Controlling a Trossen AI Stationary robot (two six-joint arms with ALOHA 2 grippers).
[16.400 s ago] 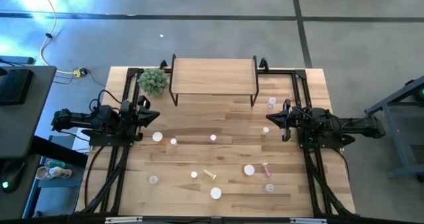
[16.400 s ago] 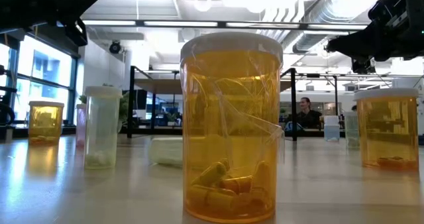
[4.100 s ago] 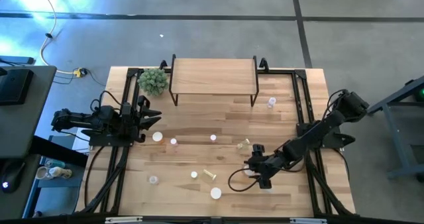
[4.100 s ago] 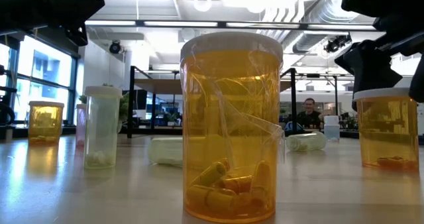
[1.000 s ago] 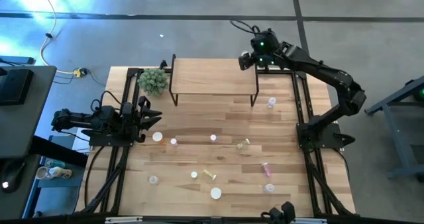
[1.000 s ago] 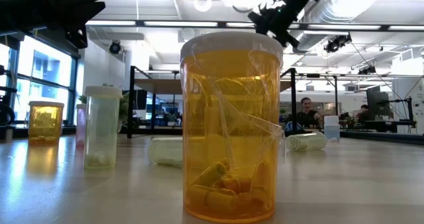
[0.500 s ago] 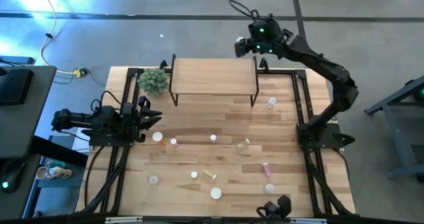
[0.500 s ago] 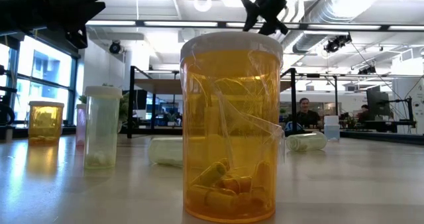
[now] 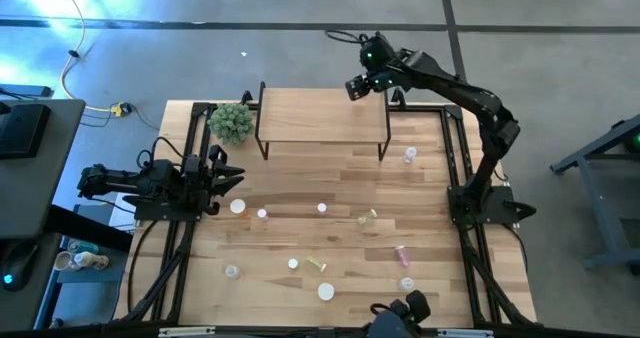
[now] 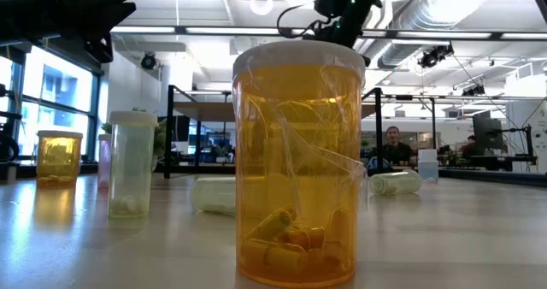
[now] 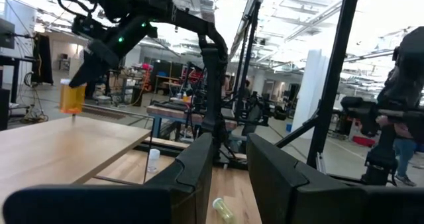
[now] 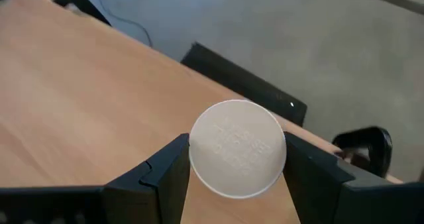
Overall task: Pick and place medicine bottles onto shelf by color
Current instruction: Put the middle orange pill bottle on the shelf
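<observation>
At table height, a large orange pill bottle (image 10: 298, 163) stands nearest, hiding much behind it; a pale bottle (image 10: 132, 163) stands at its 9 o'clock, another (image 10: 395, 183) lies toppled at 3. Loose bottles dot the tabletop (image 9: 300, 193). At 12 o'clock, the right gripper (image 12: 236, 159) hovers over the shelf (image 9: 322, 115), pinching a white-capped orange bottle (image 11: 71, 97). The left gripper (image 9: 226, 173) waits at 9 o'clock, fingers slightly parted.
</observation>
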